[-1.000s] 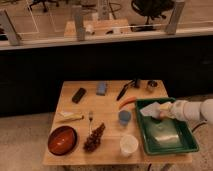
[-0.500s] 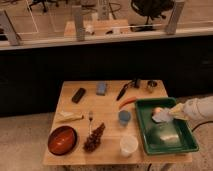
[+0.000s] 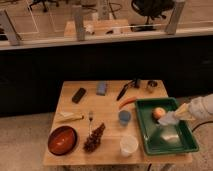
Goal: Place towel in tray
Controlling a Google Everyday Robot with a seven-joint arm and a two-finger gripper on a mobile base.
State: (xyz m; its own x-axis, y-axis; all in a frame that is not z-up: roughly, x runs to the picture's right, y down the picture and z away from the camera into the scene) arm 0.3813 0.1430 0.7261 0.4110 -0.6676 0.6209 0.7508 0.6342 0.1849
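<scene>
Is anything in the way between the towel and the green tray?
Nothing visible blocks it. An orange fruit lies inside the green tray. The gripper is over the tray.

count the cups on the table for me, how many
3: a blue cup mid-table just left of the green tray, a white cup near the front edge, and a metal cup at the back right. The gripper hovers over the tray; none seems hidden.
</scene>
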